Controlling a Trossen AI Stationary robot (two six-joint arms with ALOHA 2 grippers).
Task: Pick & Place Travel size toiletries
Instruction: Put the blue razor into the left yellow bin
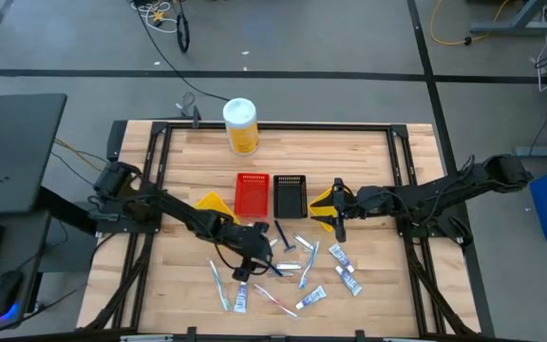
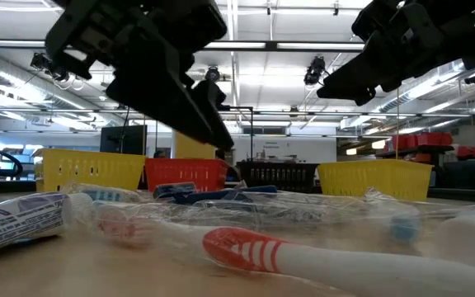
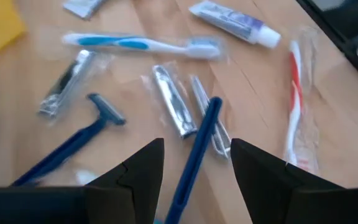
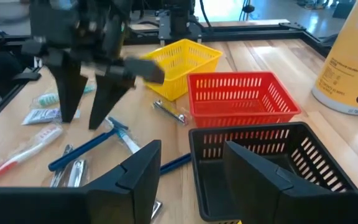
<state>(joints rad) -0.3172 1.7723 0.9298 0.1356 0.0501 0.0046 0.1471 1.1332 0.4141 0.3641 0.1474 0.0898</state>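
Note:
The toiletries lie scattered on the near half of the table (image 1: pixel 368 152): blue razors, wrapped toothbrushes (image 3: pixel 142 43), white tubes (image 3: pixel 235 22) and silver clippers (image 3: pixel 173 109). My left gripper (image 3: pixel 194 146) is open and points down over this pile (image 1: pixel 252 258). Its fingers stand on either side of a blue razor's handle (image 3: pixel 194 155), and no touch shows. A second blue razor (image 3: pixel 67 149) lies beside it. My right gripper (image 4: pixel 188 149) is open and empty. It hovers right of the black bin (image 4: pixel 266 162), by the right yellow bin (image 1: pixel 326 207).
Behind the pile stands a row of small bins: yellow (image 1: pixel 215 203), red (image 1: pixel 252 195), black (image 1: pixel 289 195). A tall yellow canister with a white lid (image 1: pixel 240 124) stands near the far edge. A red-striped toothbrush (image 2: pixel 254 247) and a tube (image 2: pixel 15 223) lie nearest the table's near edge.

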